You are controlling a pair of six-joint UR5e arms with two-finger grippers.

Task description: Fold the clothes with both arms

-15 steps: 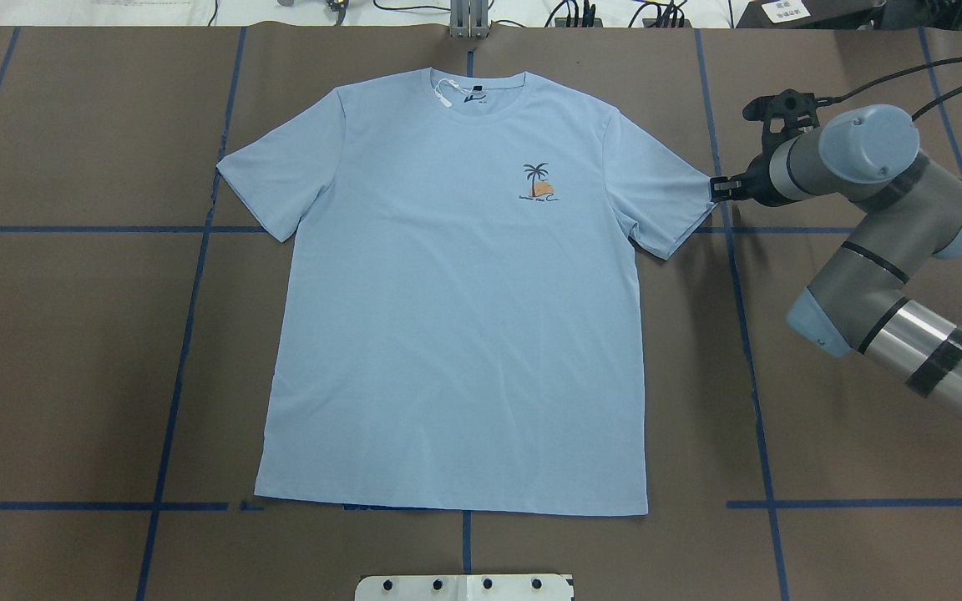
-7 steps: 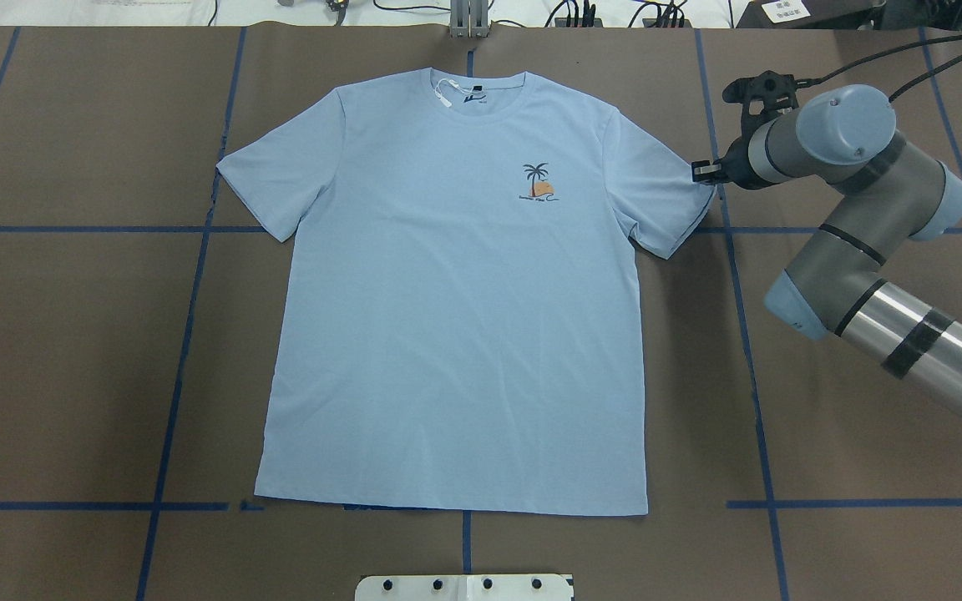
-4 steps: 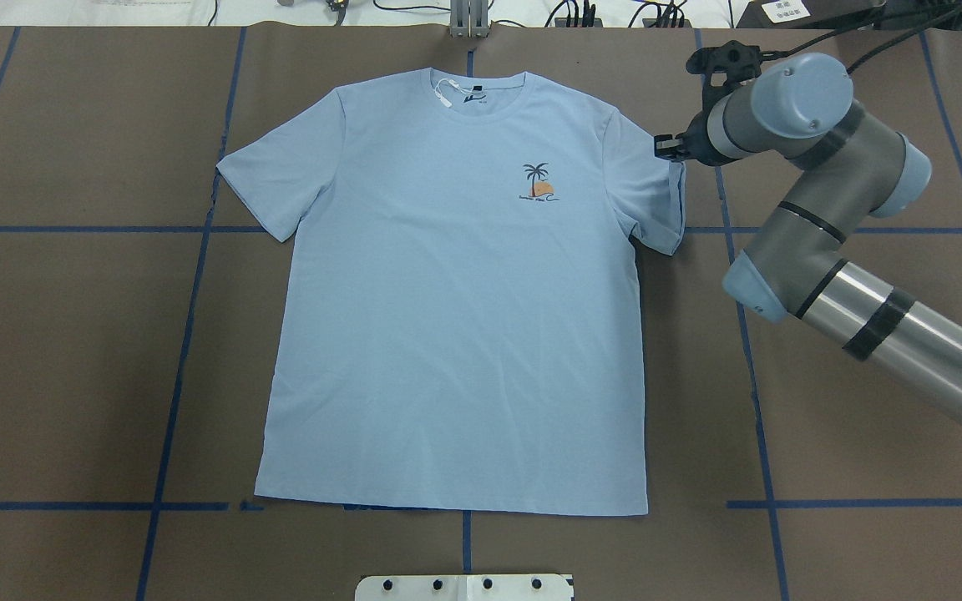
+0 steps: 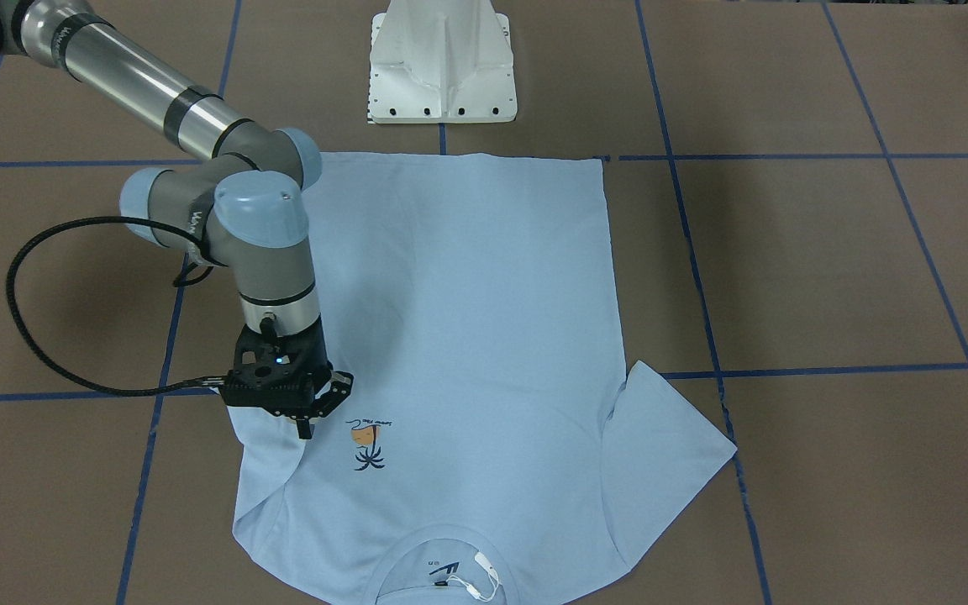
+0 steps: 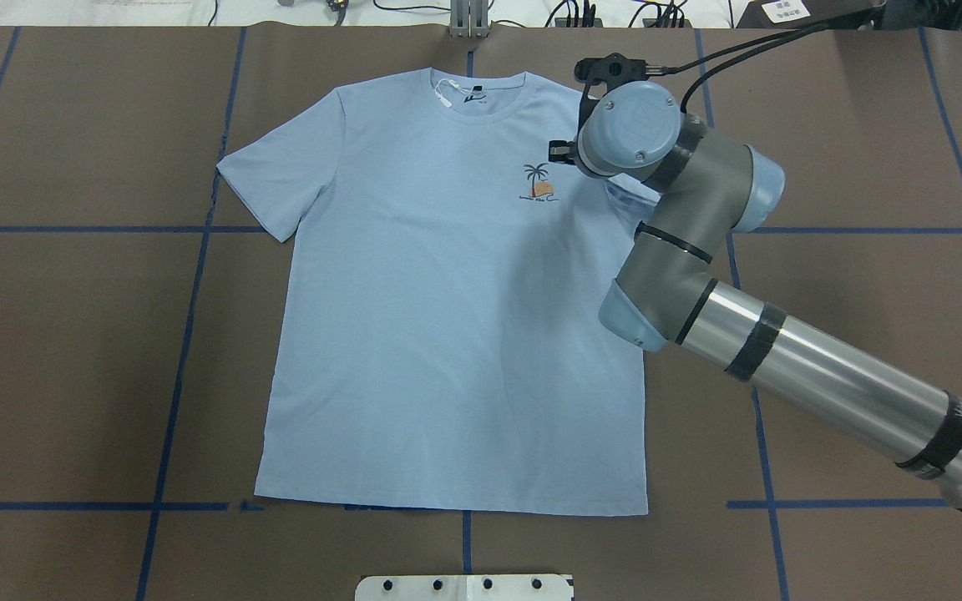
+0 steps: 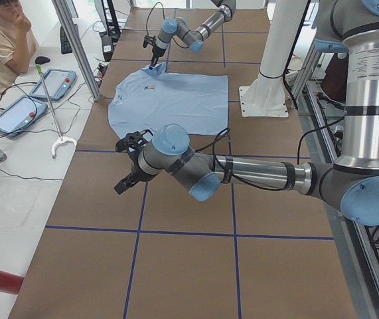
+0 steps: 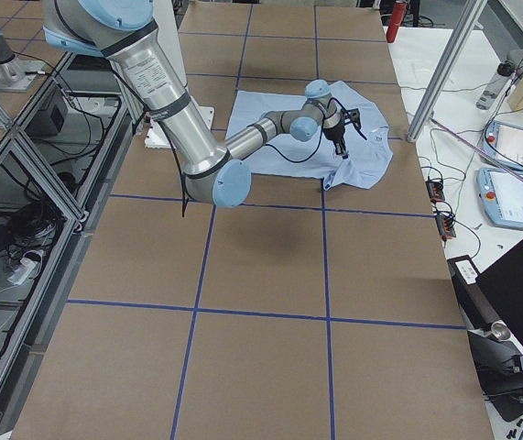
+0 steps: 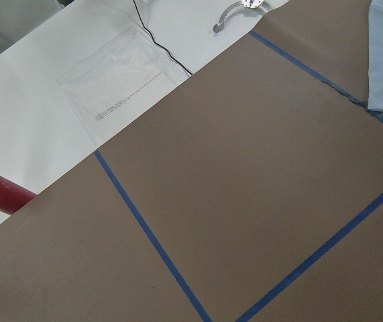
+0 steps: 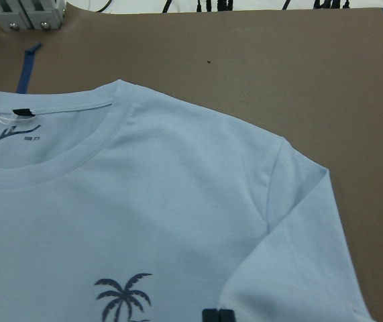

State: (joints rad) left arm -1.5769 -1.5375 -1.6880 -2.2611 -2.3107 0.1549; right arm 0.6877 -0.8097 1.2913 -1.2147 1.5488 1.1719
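At the left end of the brown paper-covered worktop [image 5: 72, 334], the left arm's black two-finger end effector [image 6: 128, 167] hangs well apart from the garment. That side view shows it is wide open. The light blue short-sleeved T-shirt [image 5: 448, 334] lies flat, front up, mid-worktop, its left sleeve [image 5: 276, 179] spread. The right arm's black end effector [image 4: 306, 424], apparently clenched on the right sleeve [image 9: 298, 221], has swept inward from the shirt's outer edge. It now sits just beside the small palm print [image 5: 538, 182], so the first sleeve fold looks nearly ready to lay down.
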